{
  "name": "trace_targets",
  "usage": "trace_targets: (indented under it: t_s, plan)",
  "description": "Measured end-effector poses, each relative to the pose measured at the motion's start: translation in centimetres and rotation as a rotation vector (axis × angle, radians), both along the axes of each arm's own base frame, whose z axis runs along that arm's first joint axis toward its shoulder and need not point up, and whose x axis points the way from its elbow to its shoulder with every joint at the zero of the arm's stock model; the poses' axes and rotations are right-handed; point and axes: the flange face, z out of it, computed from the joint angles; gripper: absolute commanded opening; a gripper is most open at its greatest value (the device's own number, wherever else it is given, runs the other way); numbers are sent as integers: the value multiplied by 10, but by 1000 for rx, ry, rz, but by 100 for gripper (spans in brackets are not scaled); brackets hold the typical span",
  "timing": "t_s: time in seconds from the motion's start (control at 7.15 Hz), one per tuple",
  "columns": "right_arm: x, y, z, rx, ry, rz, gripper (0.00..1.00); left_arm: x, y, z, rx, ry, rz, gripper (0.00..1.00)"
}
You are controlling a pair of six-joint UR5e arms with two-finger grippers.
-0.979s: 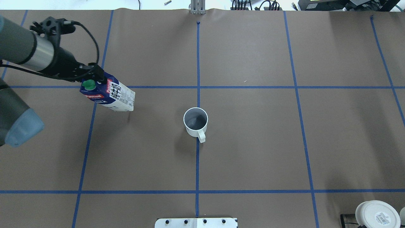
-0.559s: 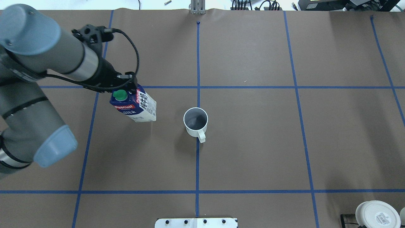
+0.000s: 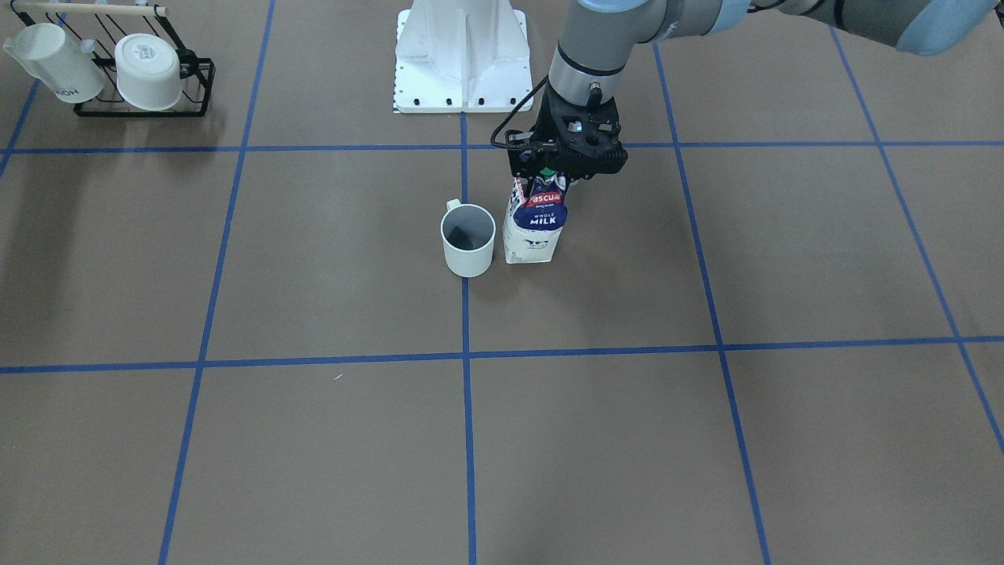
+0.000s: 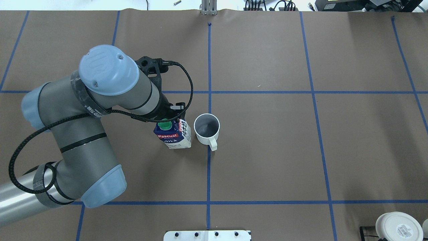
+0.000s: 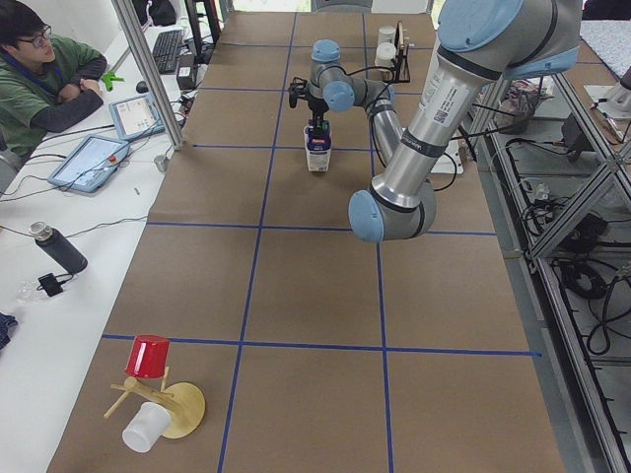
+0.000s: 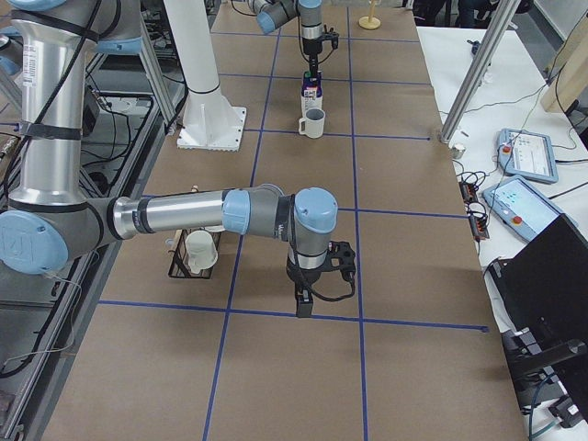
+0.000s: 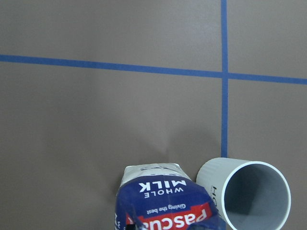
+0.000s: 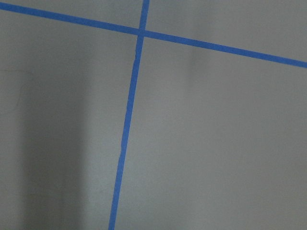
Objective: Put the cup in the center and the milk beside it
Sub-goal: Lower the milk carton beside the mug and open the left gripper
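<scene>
Table: a brown paper-covered table (image 4: 267,150) crossed by a grid of blue tape lines.
Cup: the small white mug with dark lettering, a loop handle and grey inside (image 4: 207,126) stands upright in the middle of the table, well away from every edge, on the long blue tape line (image 4: 208,174). Its handle points toward the robot's edge.
Milk: the tall rectangular carton with a white lower half, dark blue top, red band and green cap (image 4: 174,136) is just beside the cup, on the side toward the table's left end. A narrow gap parts them in the overhead view. It leans slightly. Whether its base touches the table cannot be told.
Left tool: the left tool (image 3: 551,174) is clenched on the carton's top from above.
Right tool: the right tool (image 6: 305,299) hangs over bare table toward the right end. Whether it is clenched or released cannot be told.
Rack: a black wire rack (image 3: 141,111) holding two white mugs sits near the right-end corner on the robot's edge.
</scene>
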Motion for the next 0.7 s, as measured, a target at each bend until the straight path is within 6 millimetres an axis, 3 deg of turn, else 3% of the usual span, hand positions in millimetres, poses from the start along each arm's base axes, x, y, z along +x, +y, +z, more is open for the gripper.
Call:
trace_targets:
  t_s: [0.14,0.7]
  plan:
    - [0,0,0,0,0,0,100,2,1,0,0,-1,2,98]
    - [0,0,0,0,-2,0,100,-9,1,-2,23,2,-15,98]
